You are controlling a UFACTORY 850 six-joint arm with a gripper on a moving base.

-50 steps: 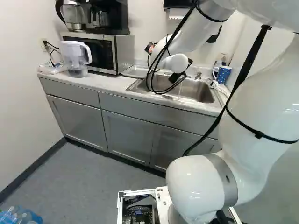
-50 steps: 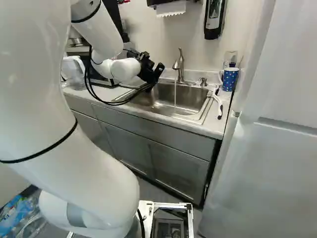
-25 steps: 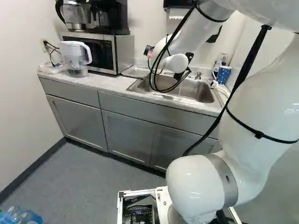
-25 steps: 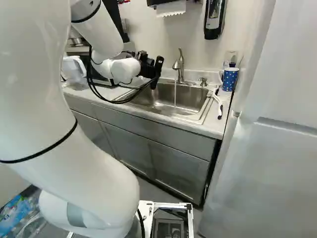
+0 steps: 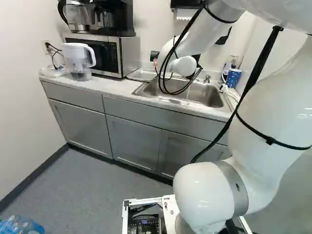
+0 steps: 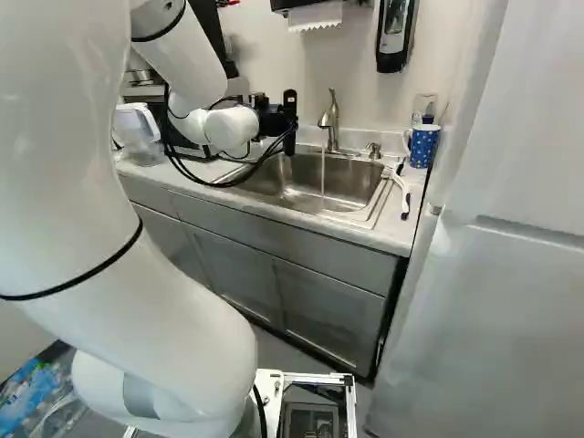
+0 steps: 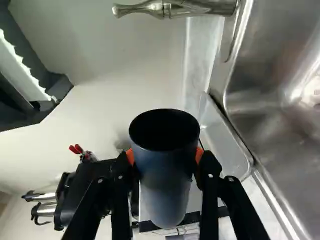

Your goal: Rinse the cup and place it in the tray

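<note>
The dark cup point(image 7: 167, 182) is between the gripper's point(image 6: 272, 120) two fingers, pinched from both sides by the orange pads point(image 7: 198, 154). It is tipped well over onto its side, its black, open mouth facing toward the faucet point(image 6: 332, 119) side and its narrower base the other way. What is inside the cup cannot be made out. The gripper is up over the left part of the sink point(image 6: 351, 179), left of the faucet, from which a thin stream of water point(image 6: 322, 173) falls into the basin. The metal tray point(image 5: 140, 74) lies on the counter point(image 5: 110, 87) just left of the sink, apart from the cup. Farther left stand the microwave point(image 5: 127, 56), with a coffee maker point(image 5: 117, 17) on top, and a clear pitcher point(image 5: 77, 58) with a white handle. At the right of the sink are a white brush point(image 6: 399, 183) and, at the far corner, a blue mug point(image 6: 423, 146) with white dots.
</note>
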